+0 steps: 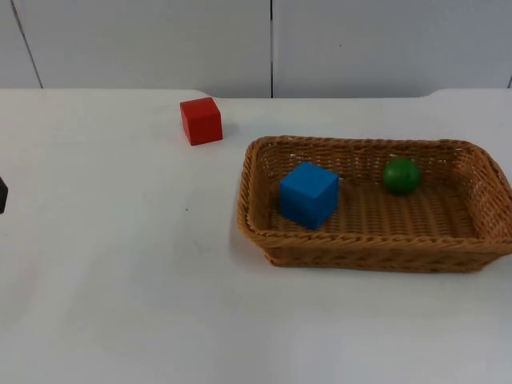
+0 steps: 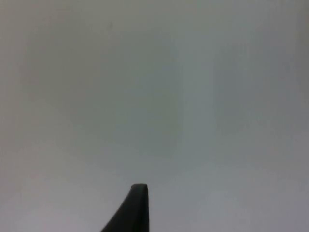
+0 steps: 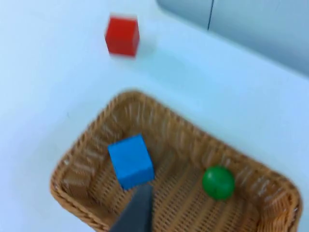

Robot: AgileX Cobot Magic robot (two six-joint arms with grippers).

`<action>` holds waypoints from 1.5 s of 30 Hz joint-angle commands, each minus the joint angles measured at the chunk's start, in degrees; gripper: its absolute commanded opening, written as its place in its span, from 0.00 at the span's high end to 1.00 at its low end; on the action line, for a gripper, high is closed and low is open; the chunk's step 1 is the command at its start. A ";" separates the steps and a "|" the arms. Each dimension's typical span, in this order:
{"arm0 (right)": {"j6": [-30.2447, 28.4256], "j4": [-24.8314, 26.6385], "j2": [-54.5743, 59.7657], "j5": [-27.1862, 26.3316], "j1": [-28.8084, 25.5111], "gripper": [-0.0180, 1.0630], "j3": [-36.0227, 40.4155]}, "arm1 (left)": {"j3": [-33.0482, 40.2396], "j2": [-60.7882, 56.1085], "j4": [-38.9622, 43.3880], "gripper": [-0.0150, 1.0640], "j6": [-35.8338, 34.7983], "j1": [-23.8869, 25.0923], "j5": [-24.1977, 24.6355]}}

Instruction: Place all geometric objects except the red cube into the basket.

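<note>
A woven wicker basket [image 1: 264,240] stands on the right half of the white table. Inside it a blue cube [image 1: 309,194] rests at the left end, and a green ball [image 1: 402,175] lies near the far wall. The red cube [image 1: 201,121] sits on the table beyond the basket's left corner, apart from it. My left gripper [image 1: 2,194] waits at the table's left edge, above bare table top in the left wrist view [image 2: 137,208]. My right gripper [image 3: 137,212] moves high up, slanted toward the basket [image 3: 72,164] and the blue cube [image 3: 130,160], with the green ball [image 3: 218,182] and red cube [image 3: 122,35] also in its view.
The grey partition wall [image 1: 272,44] closes the table's far side. Bare white table top [image 1: 120,280] spreads to the left of and in front of the basket.
</note>
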 commanded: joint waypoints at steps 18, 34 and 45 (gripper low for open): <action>1.03 0.20 -37.42 2.31 0.38 0.01 15.31 | -4.11 -34.50 -0.91 0.04 5.38 0.27 8.63; 4.49 0.09 -64.65 6.13 0.38 0.01 32.75 | 9.45 -64.53 0.18 0.04 5.16 0.27 11.25; 7.79 -2.42 -74.05 15.57 0.38 0.01 36.18 | 10.28 -64.53 1.38 0.04 4.98 0.27 19.28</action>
